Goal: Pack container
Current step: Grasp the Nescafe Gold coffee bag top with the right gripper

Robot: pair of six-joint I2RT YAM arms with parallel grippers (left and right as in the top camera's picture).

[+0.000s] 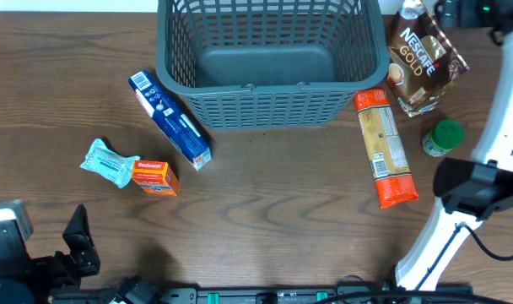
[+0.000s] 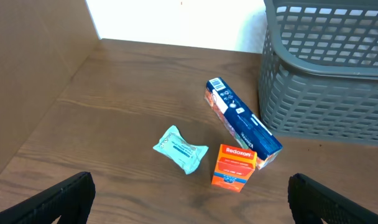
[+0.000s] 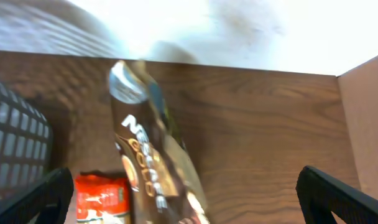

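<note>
The dark grey slotted container stands at the back middle and holds nothing; its wall shows in the left wrist view. A blue box, a teal packet and an orange Redoxon box lie left of it. An orange-and-tan pack, a Nescafe Gold pouch and a green-lidded jar lie on the right. My left gripper is open and empty, near the front left. My right gripper is open, with the blurred pouch beyond its fingers, untouched.
The right arm runs up the right edge, over the table beside the jar. Cardboard walls stand at the left and at the right. Bare wooden table lies in front of the container.
</note>
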